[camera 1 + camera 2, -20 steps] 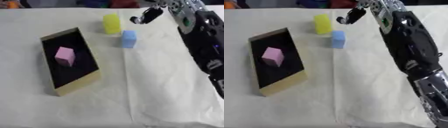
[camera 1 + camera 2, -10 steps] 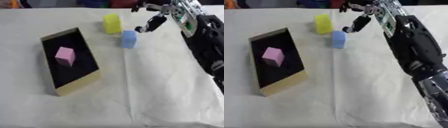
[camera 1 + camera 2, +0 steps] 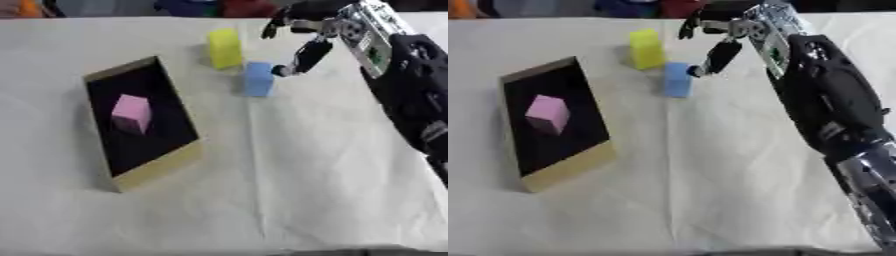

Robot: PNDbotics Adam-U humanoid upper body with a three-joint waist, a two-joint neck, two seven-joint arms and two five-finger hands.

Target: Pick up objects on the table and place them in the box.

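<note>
On my left the box (image 3: 149, 165) already holds a pink cube (image 3: 131, 112). Mid-table (image 3: 289, 175), the yellow block (image 3: 224, 47) stands upright; the blue block (image 3: 258, 78) beside it is about a cube. It looks light, rigid, maybe foam; I'd pinch its sides. My right robot hand (image 3: 306, 47) hovers open just beside it.

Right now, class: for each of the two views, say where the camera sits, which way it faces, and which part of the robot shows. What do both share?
Left eye view: in the robot's head, looking down at the table; the right hand enters from the upper right.
Right eye view: beside it, facing likewise; more of the right arm shows.
Shared: box holding a pink cube, yellow block, blue block.
</note>
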